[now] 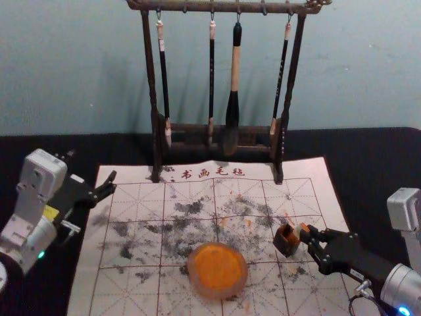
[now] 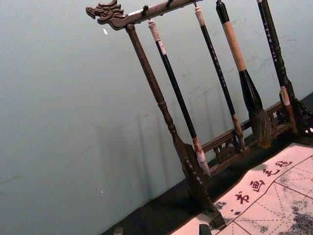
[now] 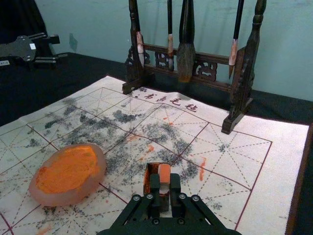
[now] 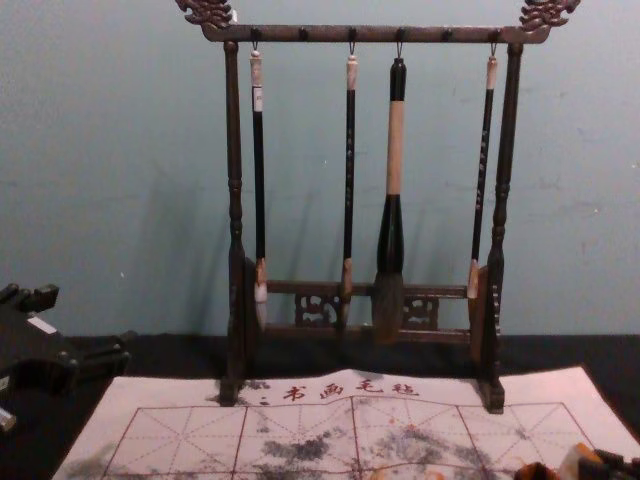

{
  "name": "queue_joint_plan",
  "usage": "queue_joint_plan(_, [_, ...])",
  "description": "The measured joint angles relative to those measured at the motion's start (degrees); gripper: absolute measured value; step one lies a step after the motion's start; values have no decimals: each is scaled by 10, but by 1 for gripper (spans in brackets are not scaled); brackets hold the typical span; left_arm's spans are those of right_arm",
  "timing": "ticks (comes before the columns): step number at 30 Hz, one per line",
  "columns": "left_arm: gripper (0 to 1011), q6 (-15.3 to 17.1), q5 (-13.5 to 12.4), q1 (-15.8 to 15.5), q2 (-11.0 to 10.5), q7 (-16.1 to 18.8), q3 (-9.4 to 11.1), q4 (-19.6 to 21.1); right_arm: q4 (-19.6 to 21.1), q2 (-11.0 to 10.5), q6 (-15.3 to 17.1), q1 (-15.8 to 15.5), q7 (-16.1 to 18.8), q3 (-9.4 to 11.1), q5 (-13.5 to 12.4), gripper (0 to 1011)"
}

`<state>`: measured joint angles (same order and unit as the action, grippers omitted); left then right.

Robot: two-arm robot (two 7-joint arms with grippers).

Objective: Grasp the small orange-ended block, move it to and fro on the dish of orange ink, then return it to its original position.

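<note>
One block (image 3: 164, 170): small, orange-ended, pinched in the right gripper (image 1: 312, 236), right at the dark box (image 1: 283, 246). Can't tell if they touch.
Right claw: closed down on the block, fingers (image 3: 155, 185) either side of its pale part; orange end sticks out beyond them.
Left claw: left gripper (image 1: 113, 184) parked over the mat's (image 1: 84, 284) left edge, fingers spread, nothing in them.
Dish (image 1: 218, 294): on the mat, orange ink (image 1: 216, 266) inside, well apart from the block, toward the robot's left.
Grasp: done, as far as I can see.
Inking: not in progress, block isn't on the dish. Can't tell if the to-and-fro pass is done; an orange end alone proves nothing.
Return: not finished, block is in the grip. Home spot is probably by the box, my guess.
Left to do: if inking is pending, carry over, rub, bring back. If it's done, just seat and release.
Risk: block could snag on the box rim.
Brush rack (image 1: 295, 72): stands behind, out of the block-to-dish path.
</note>
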<state>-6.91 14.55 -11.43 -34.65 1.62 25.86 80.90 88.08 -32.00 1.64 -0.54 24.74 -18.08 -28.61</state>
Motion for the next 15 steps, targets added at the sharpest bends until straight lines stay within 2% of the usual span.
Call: queue_joint_plan(15, [1001,0,0,0,0,0,0,0,0,0,0,0,0,0,0,80])
